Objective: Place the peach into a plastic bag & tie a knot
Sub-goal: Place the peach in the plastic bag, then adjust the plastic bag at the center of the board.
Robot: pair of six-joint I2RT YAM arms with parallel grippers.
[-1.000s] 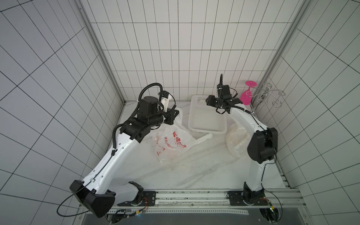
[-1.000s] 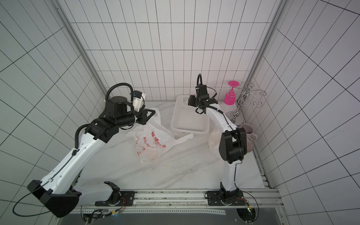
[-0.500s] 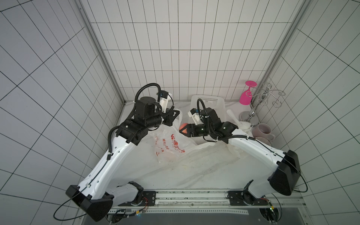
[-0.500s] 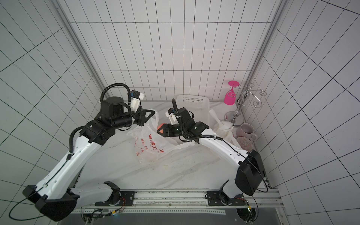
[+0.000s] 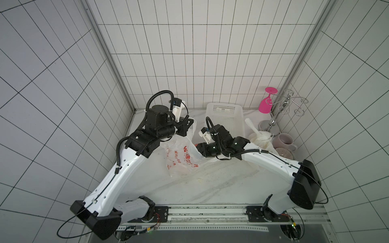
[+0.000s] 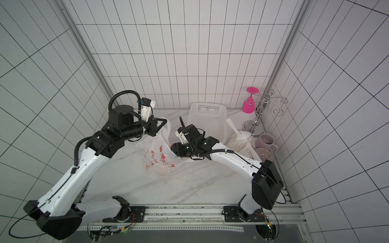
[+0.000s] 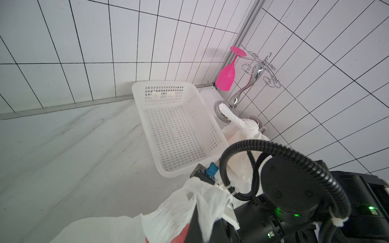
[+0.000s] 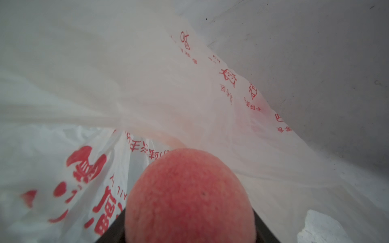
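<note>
The peach (image 8: pixel 189 197) sat clamped between the dark fingers (image 8: pixel 113 230) of the right gripper (image 5: pixel 200 148), at the opening of the plastic bag (image 5: pixel 181 160). In the right wrist view, printed film spread ahead of the fruit and to both sides. How far inside it had gone could not be told. In both top views only a sliver of red (image 6: pixel 171 145) showed at the bag's edge. Half a second earlier the whole fruit had been plain to see just short of the bag. A second earlier the right arm had been stretched back over the white basket (image 5: pixel 225 109), well apart from the bag.

The left gripper (image 5: pixel 191 123) was closed tight on the bag's upper edge and held it lifted off the marble table (image 5: pixel 210 185). That hold was the same across all three moments. The left arm had barely moved, and the bag's mouth now faced the right gripper. In the left wrist view the film (image 7: pixel 195 210) draped over the finger, with a patch of red below it.

The basket stood against the back wall. To its right lay a knotted white bag (image 5: pixel 261 138). Beyond it were the mugs (image 5: pixel 284 141) and a chrome rack (image 5: pixel 284 103) carrying a pink glass (image 5: pixel 266 105). None of these had moved.
</note>
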